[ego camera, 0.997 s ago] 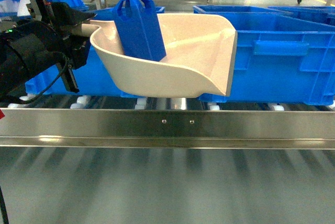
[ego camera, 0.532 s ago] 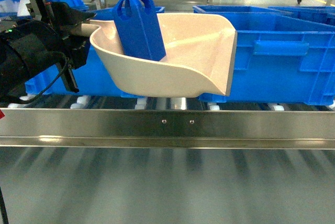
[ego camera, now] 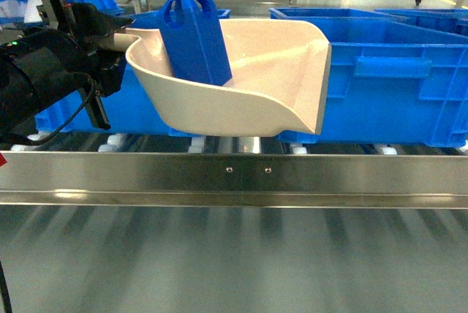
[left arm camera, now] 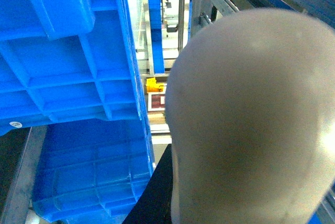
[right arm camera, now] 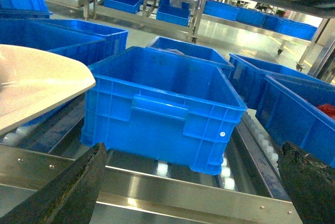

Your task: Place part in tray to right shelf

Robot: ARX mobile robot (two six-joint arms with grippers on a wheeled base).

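Blue crates (ego camera: 395,79) crowd the right shelf (ego camera: 234,178). Nothing has shifted: left fingers (ego camera: 110,39) still clamp the tray (ego camera: 241,101) aloft, part (ego camera: 194,39) aboard; right fingers (right arm camera: 193,182) gape empty.

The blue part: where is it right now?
Head view, left of centre: the part stands tilted inside the tray, above the right shelf rail.
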